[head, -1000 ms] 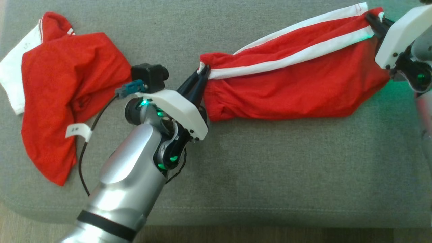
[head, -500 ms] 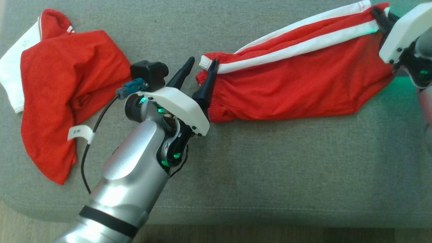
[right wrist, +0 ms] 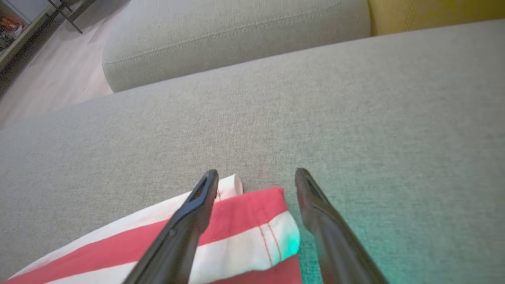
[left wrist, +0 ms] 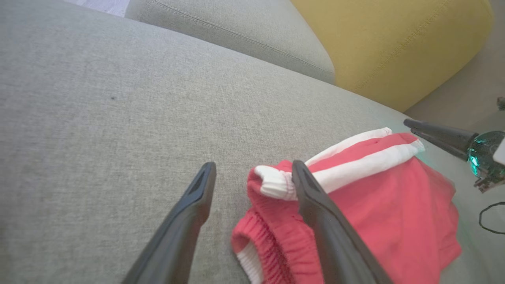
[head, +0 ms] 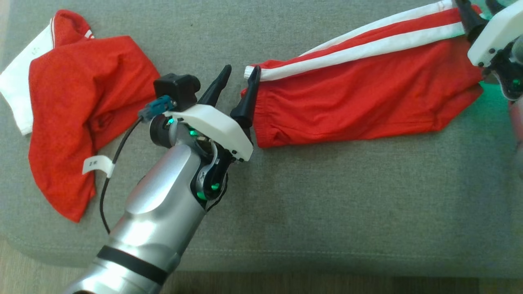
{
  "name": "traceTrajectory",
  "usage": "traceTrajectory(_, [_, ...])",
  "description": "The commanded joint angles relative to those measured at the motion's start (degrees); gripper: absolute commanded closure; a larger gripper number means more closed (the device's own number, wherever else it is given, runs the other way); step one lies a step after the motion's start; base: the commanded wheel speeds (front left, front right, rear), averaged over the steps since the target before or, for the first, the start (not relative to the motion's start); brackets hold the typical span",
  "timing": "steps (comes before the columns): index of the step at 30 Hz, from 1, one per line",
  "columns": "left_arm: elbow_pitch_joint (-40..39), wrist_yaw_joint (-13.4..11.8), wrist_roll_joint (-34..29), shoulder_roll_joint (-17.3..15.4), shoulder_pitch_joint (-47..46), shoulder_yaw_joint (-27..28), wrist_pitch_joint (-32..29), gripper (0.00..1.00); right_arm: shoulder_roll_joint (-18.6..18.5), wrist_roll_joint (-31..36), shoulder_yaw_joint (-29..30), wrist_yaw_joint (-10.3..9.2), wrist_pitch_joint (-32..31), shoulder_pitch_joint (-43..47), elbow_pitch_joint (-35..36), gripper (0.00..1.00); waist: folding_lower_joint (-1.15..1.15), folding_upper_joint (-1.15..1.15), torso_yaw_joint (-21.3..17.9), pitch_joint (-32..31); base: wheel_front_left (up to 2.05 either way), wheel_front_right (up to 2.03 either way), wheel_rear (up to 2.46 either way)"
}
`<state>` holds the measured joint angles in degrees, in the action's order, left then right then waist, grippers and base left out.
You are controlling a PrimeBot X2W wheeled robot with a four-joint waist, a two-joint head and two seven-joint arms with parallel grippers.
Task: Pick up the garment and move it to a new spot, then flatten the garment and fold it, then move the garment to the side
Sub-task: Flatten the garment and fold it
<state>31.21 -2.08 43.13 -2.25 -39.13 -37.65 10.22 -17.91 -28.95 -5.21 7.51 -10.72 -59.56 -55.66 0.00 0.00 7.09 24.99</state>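
**Garment down on the cushion, both jaws wide, waistband end not flat**

Head view: the striped garment [head: 359, 94] lies stretched across the cushion [head: 327, 212], running from the middle toward the far right corner. The left gripper [head: 242, 68] is at the waistband end, jaws spread wide and gripping nothing. The right gripper [head: 478, 8] is at the leg hem, jaws spread too. A second red garment [head: 81, 106] is heaped by the left edge, well apart.

Left wrist view: the waistband end is bunched and curled under. One finger lies against the white stripe.

Right wrist view: the hem corner lies flat between the spread fingers, and one finger overlaps it.

Risks:
- A finger touching cloth could snag on retreat and drag that end out of line.
- Folding over the curled waistband would likely lock in a crease, so flatten first.
- A one-sided pull would skew the garment.
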Motion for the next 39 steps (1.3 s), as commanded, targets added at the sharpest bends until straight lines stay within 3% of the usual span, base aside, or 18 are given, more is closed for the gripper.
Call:
traceTrajectory(1, [-1.28, -0.46, 0.15, -0.64, -2.07, 1.51, 0.66, 0.0, 0.22, 0.4, -0.37, -0.02, 1.01, -1.64, 1.72, 0.0, 0.0, 0.0, -0.1, -0.28, 0.0, 0.0, 0.0])
traceTrajectory(10, [-0.98, -4.01, -3.31, -1.68, 0.04, 4.26, 4.45, 0.0, 0.27, 2.46, 0.05, -0.02, 14.17, 2.99, 4.48, 0.0, 0.0, 0.0, -1.74, -6.1, 0.0, 0.0, 0.0])
traceTrajectory(17, [-8.05, -7.02, -8.14, -3.12, 6.62, 10.43, 4.75, 0.0, 0.37, 6.0, -0.64, -0.02, 21.67, 11.42, 12.37, 0.0, 0.0, 0.0, -3.74, -12.18, 0.0, 0.0, 0.0])
traceTrajectory(27, [-20.39, -9.08, -20.32, -4.12, 21.84, 17.6, 4.77, 0.0, 4.88, 15.42, 3.7, -0.02, 24.39, 31.06, 31.96, 0.0, 0.0, 0.0, -5.41, -20.25, 0.0, 0.0, 0.0])
traceTrajectory(33, [-24.84, -8.46, -26.81, -3.61, 29.41, 19.82, 4.77, 0.0, 9.22, 20.71, 6.01, -0.02, 23.95, 42.81, 42.33, 0.0, 0.0, 0.0, -5.55, -22.96, 0.0, 0.0, 0.0])
traceTrajectory(39, [-26.77, -7.8, -30.51, -2.45, 35.07, 20.86, 4.77, 0.0, 12.4, 23.62, 7.77, -0.02, 23.9, 50.8, 47.96, 0.0, 0.0, 0.0, -5.65, -24.59, 0.0, 0.0, 0.0])
